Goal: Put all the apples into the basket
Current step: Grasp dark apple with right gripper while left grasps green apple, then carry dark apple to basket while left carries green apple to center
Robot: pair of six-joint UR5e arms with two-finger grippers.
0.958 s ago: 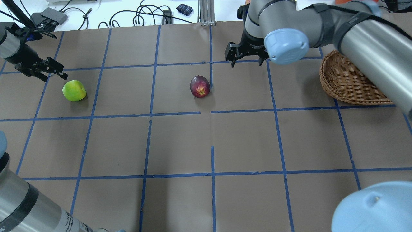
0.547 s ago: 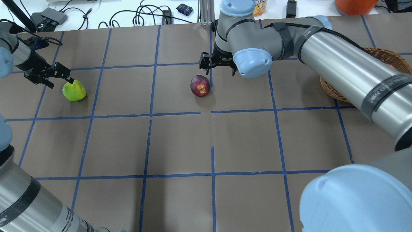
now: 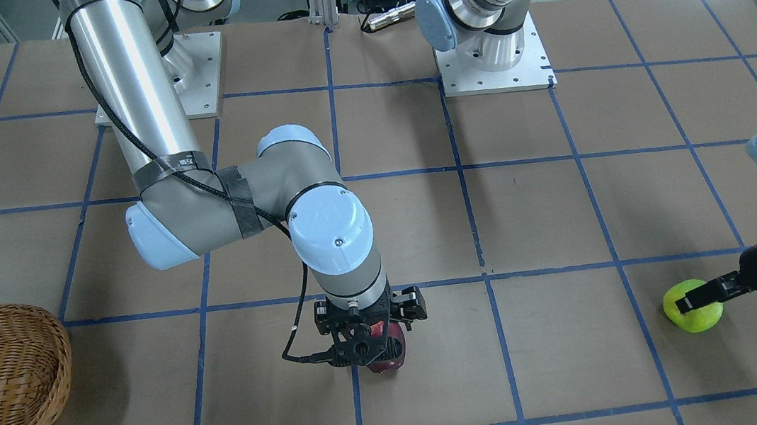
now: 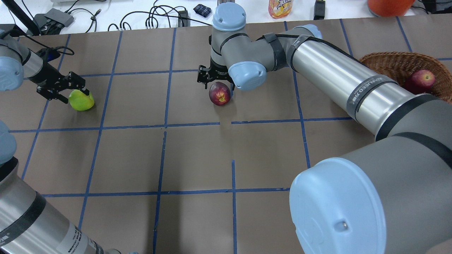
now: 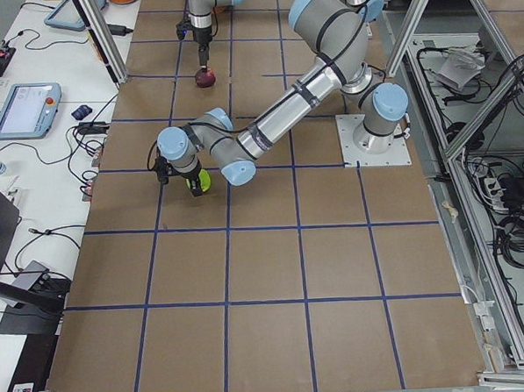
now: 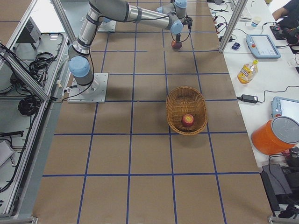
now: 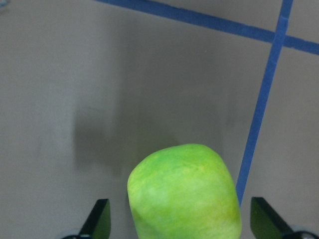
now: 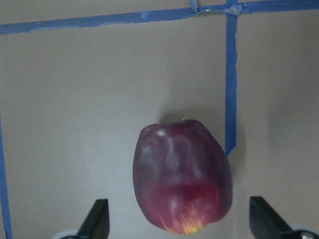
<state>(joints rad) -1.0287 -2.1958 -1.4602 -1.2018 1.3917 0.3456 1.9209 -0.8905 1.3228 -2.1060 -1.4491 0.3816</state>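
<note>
The lime green apple (image 4: 81, 100) lies on the table at the far left. My left gripper (image 4: 75, 96) is open with a finger on each side of it, as the left wrist view (image 7: 184, 191) shows. The dark purple-maroon apple (image 4: 219, 94) lies near the table's middle. My right gripper (image 4: 216, 80) is open and stands right over it, with the fingers on either side in the right wrist view (image 8: 182, 177). The red apple (image 4: 420, 80) lies inside the wicker basket (image 4: 392, 67) at the far right.
A juice bottle (image 4: 279, 7), an orange bucket (image 4: 388, 5) and cables (image 4: 152, 17) lie beyond the table's far edge. The right arm's long link (image 4: 339, 77) stretches above the table between the basket and the purple apple.
My right gripper has swung left from near the basket to over the purple apple. My left gripper has moved onto the green apple. The red apple in the basket now shows.
</note>
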